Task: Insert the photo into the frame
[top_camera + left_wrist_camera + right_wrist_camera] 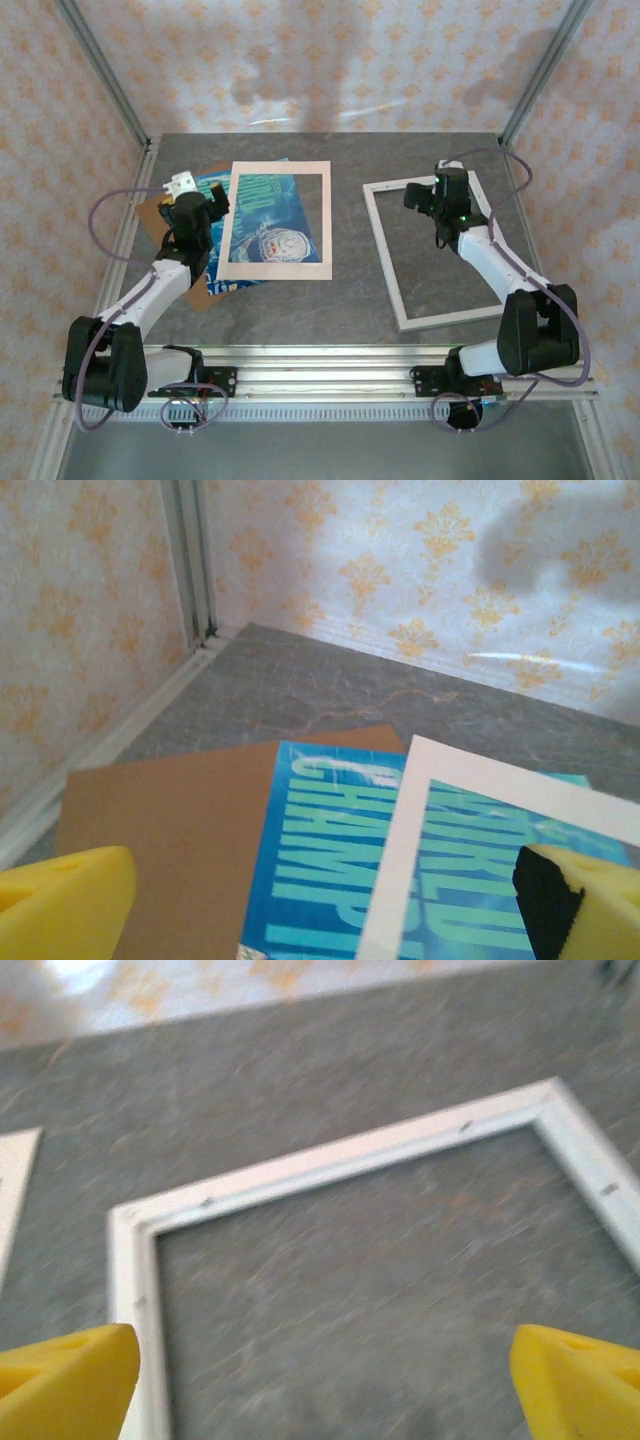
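The teal-blue photo (268, 212) (320, 850) lies at the left of the table, on a brown backing board (148, 213) (160, 830) and partly under a cream mat (276, 270) (430, 810). My left gripper (207, 205) (325, 920) hovers open over the photo's left part, its yellow fingertips (65, 905) straddling the board, the photo and the mat's edge, with nothing held. The white frame (385, 250) (300, 1165) lies flat at the right. My right gripper (425, 195) (325, 1390) stands open above the frame's far end, with bare table between its fingertips (580, 1380).
The grey table (350, 300) is walled by patterned panels with metal posts at the back corners (140, 130). A strip of bare table separates the mat from the frame. The aluminium rail (330, 375) holding both arm bases runs along the near edge.
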Robot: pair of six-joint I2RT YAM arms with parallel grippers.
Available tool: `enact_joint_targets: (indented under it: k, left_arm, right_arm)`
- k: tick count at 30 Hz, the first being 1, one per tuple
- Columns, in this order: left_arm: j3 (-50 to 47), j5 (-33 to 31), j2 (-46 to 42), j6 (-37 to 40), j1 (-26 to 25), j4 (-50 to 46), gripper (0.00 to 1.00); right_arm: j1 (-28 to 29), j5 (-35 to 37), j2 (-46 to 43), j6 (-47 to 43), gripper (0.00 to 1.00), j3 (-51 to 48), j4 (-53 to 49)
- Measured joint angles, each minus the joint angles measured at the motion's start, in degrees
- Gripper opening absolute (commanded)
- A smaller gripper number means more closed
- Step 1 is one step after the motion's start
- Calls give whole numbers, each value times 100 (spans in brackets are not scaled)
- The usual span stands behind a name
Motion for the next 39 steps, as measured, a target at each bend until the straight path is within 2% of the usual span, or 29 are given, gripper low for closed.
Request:
enact_joint_targets:
  k: [5, 10, 12, 18, 22, 30, 39]
  left_arm:
    - [227, 103, -81, -1128, -114, -1237, 100]
    - [354, 651, 4, -1945, -114, -2092, 100]
    - [542, 1008, 197, -2151, -116, -2221, 100]
    - [1224, 1958, 1102, -2496, -223, -2439, 100]
    - [1451, 2262, 1425, -2570, -352, -2581, 100]
    - [1543, 2415, 1528, -2677, -376, -2677, 100]
    - [1379, 2365, 1300, -2627, -358, -2907, 100]
  right_arm:
    - [358, -592, 216, 330, 93, 407, -1668]
    - [977, -892, 535, 295, 76, 404, -2850]
    - [1108, -975, 671, 278, 72, 402, -3051]
    - [1399, -997, 1224, 354, 65, 400, -3187]
    - [1606, -894, 1541, 415, 56, 407, -3165]
    - [1670, -649, 2282, 463, 30, 890, -3230]
    - [1751, -603, 3364, 688, 25, 2428, -3318]
